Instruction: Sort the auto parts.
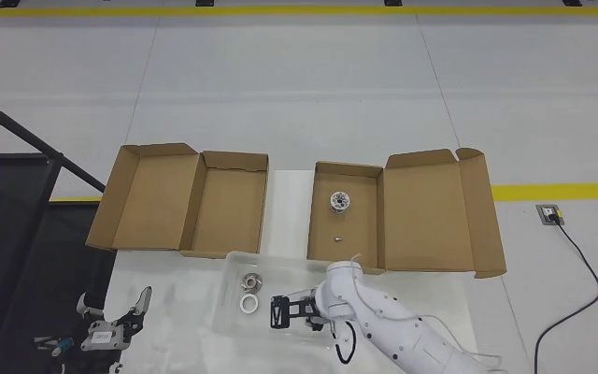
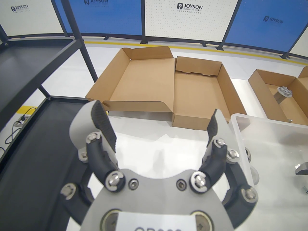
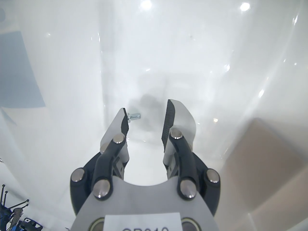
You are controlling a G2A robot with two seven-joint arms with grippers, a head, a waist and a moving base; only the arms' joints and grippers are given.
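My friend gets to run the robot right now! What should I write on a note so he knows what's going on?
Left claw: open, holding nothing, off to the side in front of the left box.
Right claw: open, down inside the clear bin. A bolt lies beside one finger, not gripped.
Done: a gear-like part and a small screw lie in the right box.
Left to do: the bolt, a metal part and a white ring are in the bin and need sorting.
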